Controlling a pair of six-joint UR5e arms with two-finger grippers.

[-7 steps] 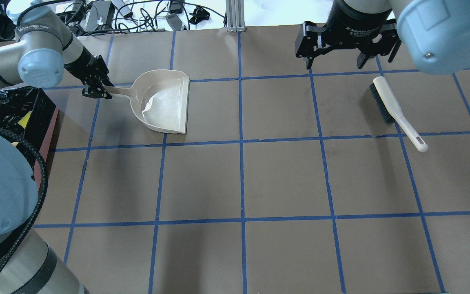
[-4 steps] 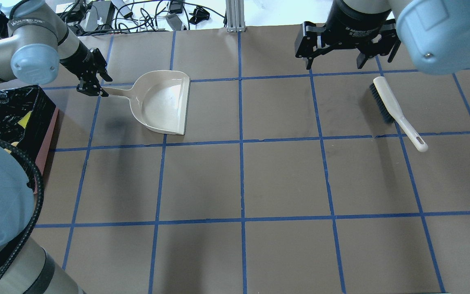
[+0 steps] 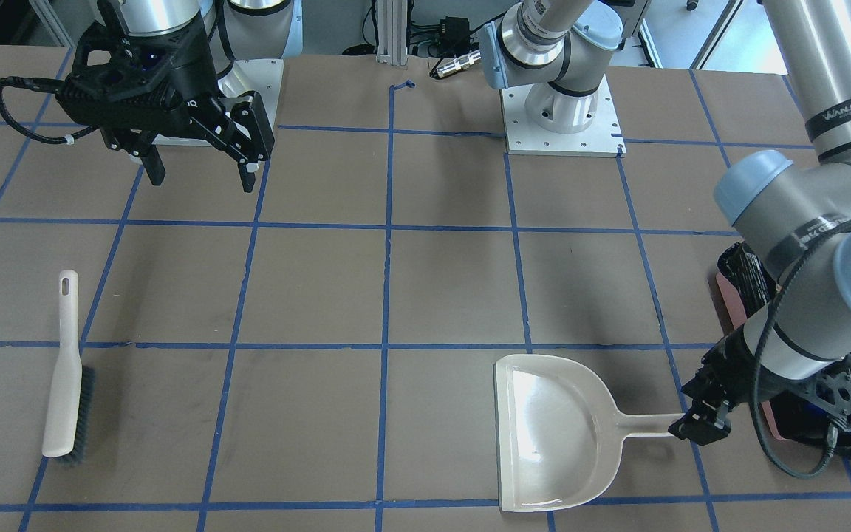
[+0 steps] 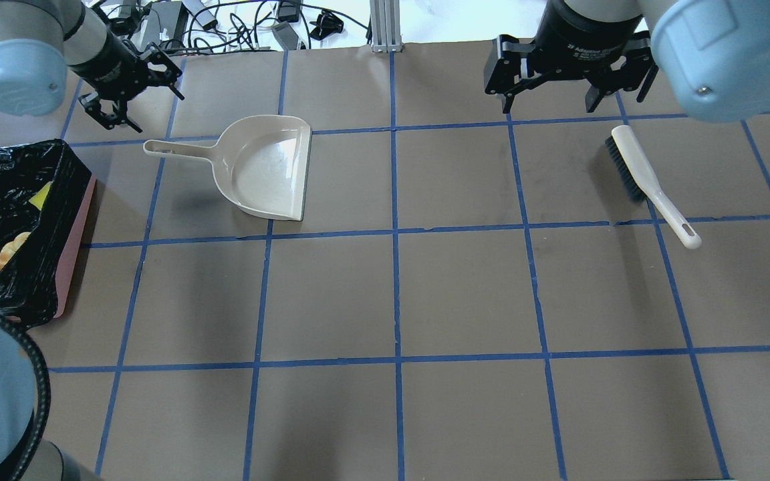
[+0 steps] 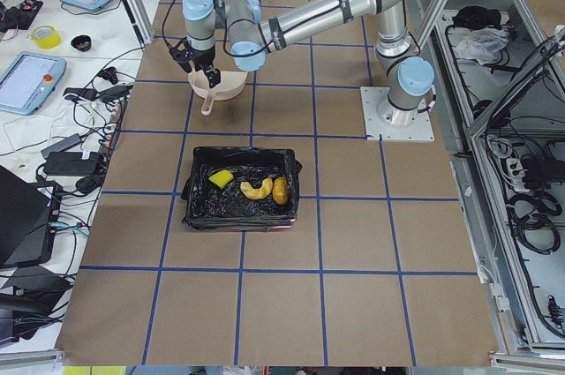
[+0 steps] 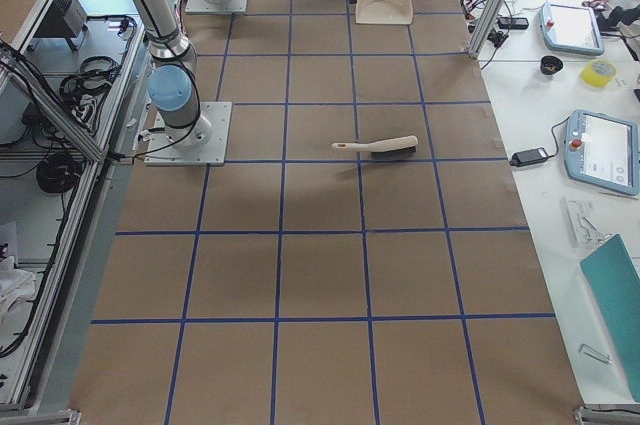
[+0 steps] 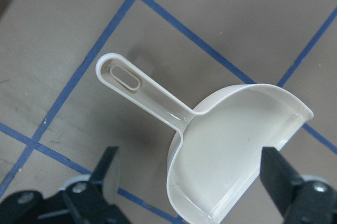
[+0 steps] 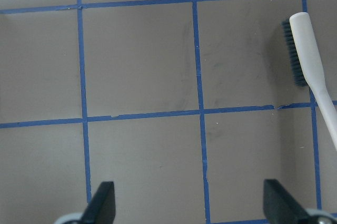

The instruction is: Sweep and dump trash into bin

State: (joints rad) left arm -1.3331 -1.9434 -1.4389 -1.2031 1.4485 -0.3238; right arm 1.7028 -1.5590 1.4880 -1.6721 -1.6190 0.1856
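The trash lies inside the bin [image 5: 196, 209], a pink-sided box with a black bag: a yellow sponge block [image 5: 221, 178], a pale cream curved piece [image 5: 258, 188] and a golden-brown lump [image 5: 281, 190]. In the overhead view the bin [image 4: 79, 224] is at the left edge, with some of the trash [image 4: 11, 250] showing. My left gripper [image 4: 144, 107] is open and empty, above and just beyond the handle of the beige dustpan [image 4: 268, 167]. The left wrist view shows the handle free of the open jaws. My right gripper [image 4: 569, 93] is open and empty, beyond the brush [image 4: 646, 177].
The dustpan [image 3: 551, 436] lies flat on the brown gridded table, mouth toward the middle, and nothing lies in it [image 7: 231, 145]. The beige brush [image 3: 63, 377] lies on its side on my right. Cables and devices sit past the far table edge.
My left gripper let go of the dustpan handle, opened and rose. The dustpan stays flat on the table. My right arm has not moved.
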